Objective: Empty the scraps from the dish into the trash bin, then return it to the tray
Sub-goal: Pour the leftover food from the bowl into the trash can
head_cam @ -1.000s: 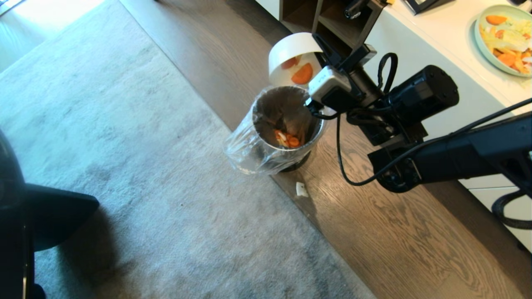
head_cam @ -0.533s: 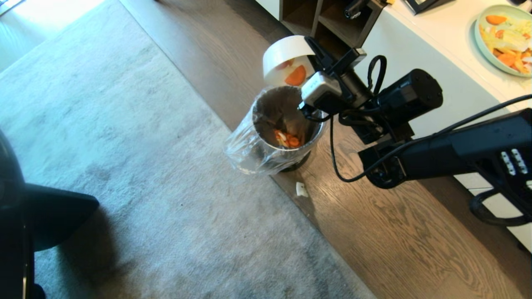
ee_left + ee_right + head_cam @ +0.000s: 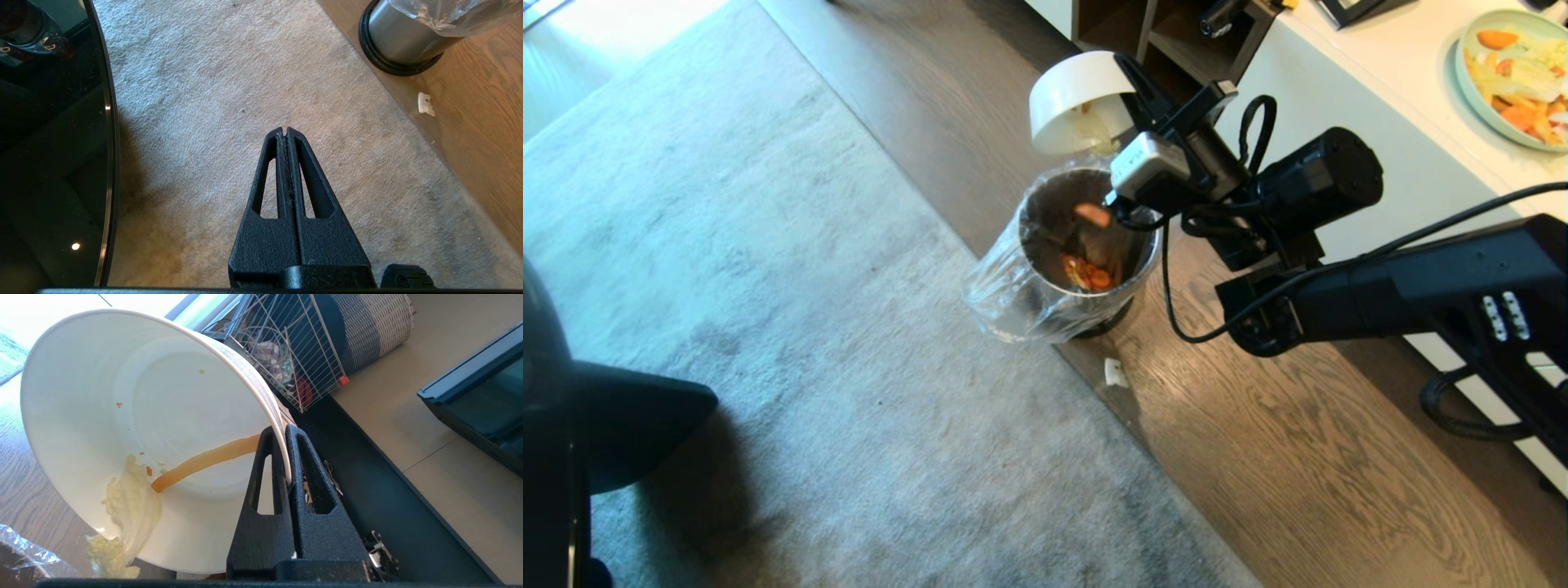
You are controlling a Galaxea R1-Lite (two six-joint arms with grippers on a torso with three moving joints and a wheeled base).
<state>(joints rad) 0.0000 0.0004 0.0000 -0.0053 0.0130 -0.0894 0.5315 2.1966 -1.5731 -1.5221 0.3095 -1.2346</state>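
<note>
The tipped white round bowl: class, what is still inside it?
Inside the white round bowl: a pale leafy scrap sliding over the lower rim and small crumbs. The right gripper hides part of the wall.

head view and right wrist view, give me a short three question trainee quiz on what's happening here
1. True or false: the right gripper is clamped on the rim of the plain white round deep bowl.
2. Where is the tipped bowl in the head view? A) above the small cylindrical brushed-steel trash bin with the clear liner bag B) on the grey carpet C) on the white counter
3. Fill in: in the right wrist view, a pale leafy scrap is at the bowl's lower ____.

Key
1. True: its jaws pinch the rim.
2. A. An orange slice shows over the bin's mouth.
3. Rim. An orange strip also clings inside.
</note>
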